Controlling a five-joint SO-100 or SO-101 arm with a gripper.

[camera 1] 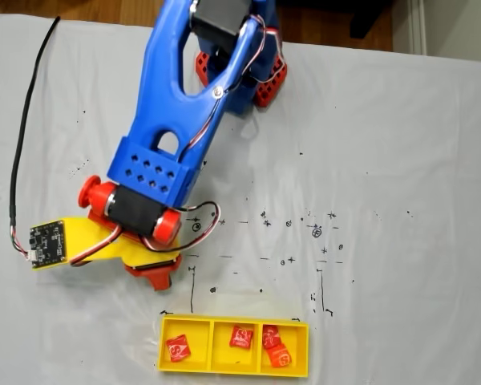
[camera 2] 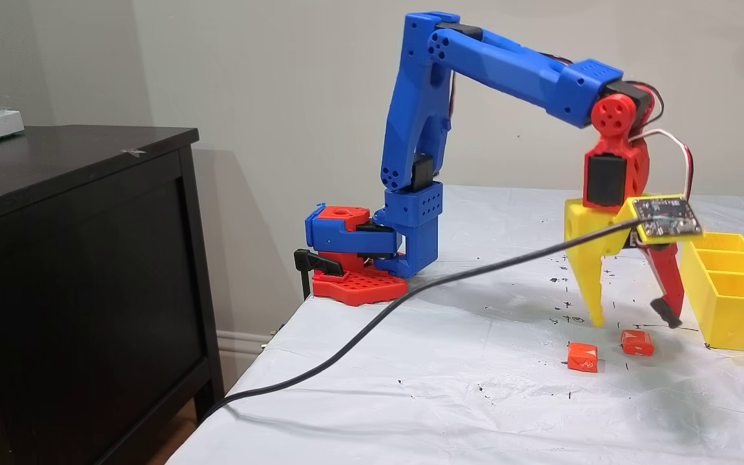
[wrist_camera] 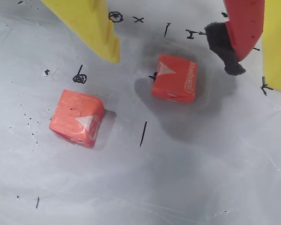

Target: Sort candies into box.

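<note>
So the end effector (camera 2: 632, 321) is hanging spread wide, nothing in it, just above two loose candies on the tabletop (camera 2: 449, 387). Taking the yellow box (camera 2: 730, 297) as the landmark: in the side fixed view the nearer candy (camera 2: 582, 357) sits further out from the box, and the other candy (camera 2: 637, 343) is closer to it, right under the open jaws. The wrist view shows that second candy (wrist_camera: 175, 78) between the yellow finger (wrist_camera: 96, 28) and the red finger (wrist_camera: 243, 28), neither one touching it. Looks like the reach-in step to me. Next move needs a drop straight down, then a squeeze. In the top-down fixed view the box (camera 1: 234, 372) already has four candies inside.
</note>
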